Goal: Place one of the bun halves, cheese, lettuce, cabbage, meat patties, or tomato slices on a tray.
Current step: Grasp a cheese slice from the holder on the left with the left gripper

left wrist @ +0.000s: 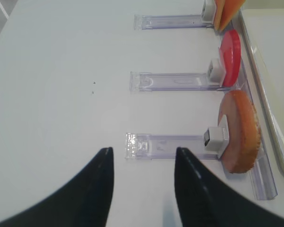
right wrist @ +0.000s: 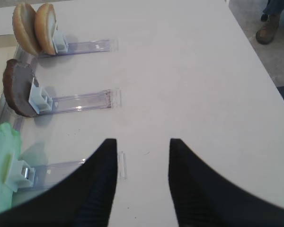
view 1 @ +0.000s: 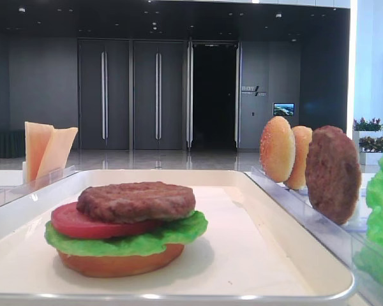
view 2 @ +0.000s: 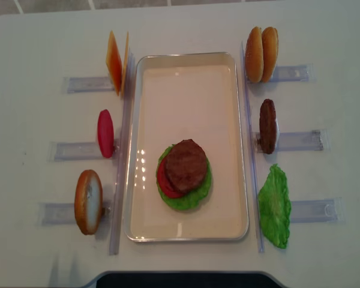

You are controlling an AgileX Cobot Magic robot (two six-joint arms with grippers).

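- A patty-topped stack [view 2: 185, 174] is seen on the tray [view 2: 186, 78]; judged between steps.
- Both the left gripper [left wrist: 143, 163] and the right gripper [right wrist: 143, 151] are held apart, empty.
- Just ahead and right of the left gripper, the bun half [left wrist: 240, 131] is racked; a reach forward is called for.

I see clear plastic racks [view 2: 87, 83] lying on the white table [view 2: 36, 48], three down each side of the overhead frame. Behind, in the exterior high view, dark double doors [view 1: 131, 95] fill the centre, a small lit screen [view 1: 283, 109] glows at right, and potted flowers [view 1: 368, 125] sit at the far right edge.
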